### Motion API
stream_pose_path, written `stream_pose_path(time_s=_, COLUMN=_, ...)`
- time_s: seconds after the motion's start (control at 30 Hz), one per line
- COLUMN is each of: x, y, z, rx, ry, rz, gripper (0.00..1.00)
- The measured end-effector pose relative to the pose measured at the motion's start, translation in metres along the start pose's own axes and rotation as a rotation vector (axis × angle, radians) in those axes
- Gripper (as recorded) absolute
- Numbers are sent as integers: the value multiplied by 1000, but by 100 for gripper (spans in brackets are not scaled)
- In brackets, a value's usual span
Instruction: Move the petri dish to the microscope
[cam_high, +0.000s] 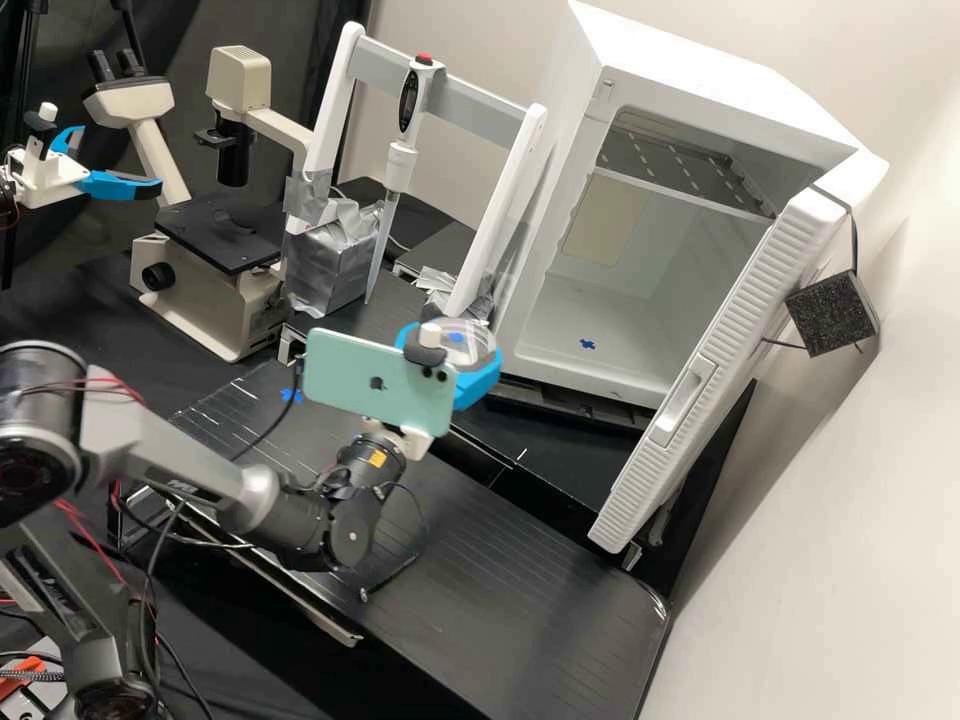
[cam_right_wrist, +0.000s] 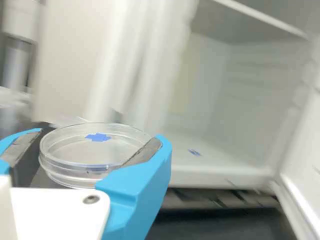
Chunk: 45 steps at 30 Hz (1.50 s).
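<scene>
Blue fingers (cam_right_wrist: 141, 187) of the gripper (cam_right_wrist: 101, 141), spread to dish width, clamp the petri dish (cam_right_wrist: 75, 172) by its rim, before the open white cabinet (cam_high: 720, 90). Gripping opposite sides leaves the underside free, presumably for level seating on the microscope (cam_high: 215, 300); tilting could separate the parts.

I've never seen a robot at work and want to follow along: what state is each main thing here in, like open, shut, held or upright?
Gripper: closed on the petri dish
Petri dish: held roughly level, lid apparently on
Cabinet door: wide open
Pipette: upright, tip down
Microscope: upright; cannot tell if switched on
Phone: mounted by the gripper, on its side
</scene>
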Motion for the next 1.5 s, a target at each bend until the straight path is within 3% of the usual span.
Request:
stream_pose_path(time_s=0.23, x=-1, y=-25, z=-65, rx=-16, ry=262, rz=-70, gripper=0)
stream_pose_path(time_s=0.5, x=-5, y=-53, z=-122, rx=30, ry=574, rz=-207, gripper=0)
stream_pose_path(time_s=0.67, x=1, y=-66, z=-151, rx=57, ry=714, rz=-308, gripper=0)
stream_pose_path(time_s=0.83, x=27, y=-81, z=-182, rx=53, ry=729, rz=-430, gripper=0)
stream_pose_path(time_s=1.03, x=67, y=-106, z=-198, rx=48, ry=645, rz=-533, gripper=0)
stream_pose_path(time_s=1.27, x=115, y=-128, z=-192, rx=65, ry=510, rz=-574, gripper=0)
stream_pose_path(time_s=1.5, x=147, y=-145, z=-203, rx=79, ry=479, rz=-589, gripper=0)
